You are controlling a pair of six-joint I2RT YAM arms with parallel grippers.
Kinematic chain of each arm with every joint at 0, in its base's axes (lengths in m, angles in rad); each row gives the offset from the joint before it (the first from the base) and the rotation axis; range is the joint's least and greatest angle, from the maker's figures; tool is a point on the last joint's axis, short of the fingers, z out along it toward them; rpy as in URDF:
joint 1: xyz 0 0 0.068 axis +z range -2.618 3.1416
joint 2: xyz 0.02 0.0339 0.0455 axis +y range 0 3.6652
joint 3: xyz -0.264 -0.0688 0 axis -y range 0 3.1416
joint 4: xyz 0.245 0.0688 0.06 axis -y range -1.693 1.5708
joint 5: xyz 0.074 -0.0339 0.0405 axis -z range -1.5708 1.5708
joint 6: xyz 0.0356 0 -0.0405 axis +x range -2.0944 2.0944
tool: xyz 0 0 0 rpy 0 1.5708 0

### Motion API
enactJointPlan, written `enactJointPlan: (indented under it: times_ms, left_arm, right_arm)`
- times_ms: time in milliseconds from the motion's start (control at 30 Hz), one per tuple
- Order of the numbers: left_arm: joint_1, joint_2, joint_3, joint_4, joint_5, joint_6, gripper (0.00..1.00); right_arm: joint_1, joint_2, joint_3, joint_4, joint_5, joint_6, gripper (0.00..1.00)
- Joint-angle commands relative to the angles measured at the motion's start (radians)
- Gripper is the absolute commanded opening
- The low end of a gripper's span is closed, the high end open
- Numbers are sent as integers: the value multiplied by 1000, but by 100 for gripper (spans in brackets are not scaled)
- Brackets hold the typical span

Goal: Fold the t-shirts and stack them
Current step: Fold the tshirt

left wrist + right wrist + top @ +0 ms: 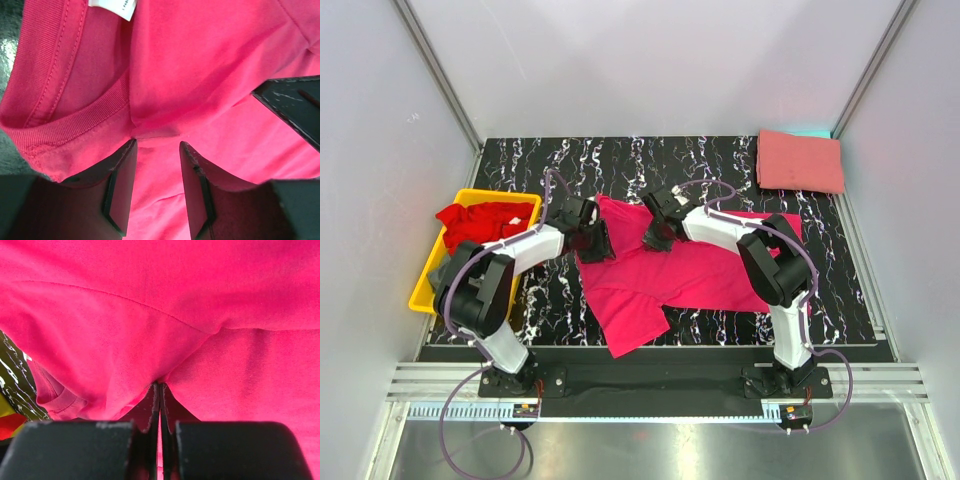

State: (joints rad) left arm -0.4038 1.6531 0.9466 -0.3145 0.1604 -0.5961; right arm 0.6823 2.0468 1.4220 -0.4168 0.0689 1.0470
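Note:
The magenta t-shirt (670,275) lies spread and rumpled on the black marbled table, one part hanging toward the near edge. My left gripper (592,238) is at its left collar edge. In the left wrist view the fingers (120,185) stand apart over the cloth (200,60) beside the ribbed collar (75,125), gripping nothing. My right gripper (655,236) is shut on a fold of the magenta shirt (160,340); its fingertips (159,390) pinch the cloth. The salmon t-shirt (800,161) lies folded at the back right. The red t-shirt (480,221) lies in the yellow bin with grey cloth (442,268) under it.
The yellow bin (432,280) stands at the table's left edge. White walls with metal rails close in the table on three sides. The marbled table (840,290) shows bare at the right of the magenta shirt.

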Motion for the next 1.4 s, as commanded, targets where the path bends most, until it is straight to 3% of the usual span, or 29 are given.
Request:
enactJointPlan:
  times_ms: [0,133,200,367,900,1133,1367]
  left_arm:
    - [-3,14,38,5,-25,4,45]
    - [-6,33,55,5,-25,4,42]
    - [-6,39,63,6,-18,4,35]
    - [-6,43,86,-18,-9,-7,1]
    - [-17,-84,196,-239,-61,-60,0]
    - [-66,-141,181,-284,-78,-87,0]
    - [-147,-139,57,-249,-139,-140,0]
  right_arm:
    - [6,0,46,-13,38,-11,0]
    - [7,-17,48,-22,40,-21,0]
    - [6,-25,46,-20,39,-25,0]
    - [6,-60,26,-25,45,-45,0]
    - [6,-270,-23,-106,123,-160,0]
    - [6,-301,-86,-102,77,-197,0]
    - [6,-307,-208,-43,65,-209,0]
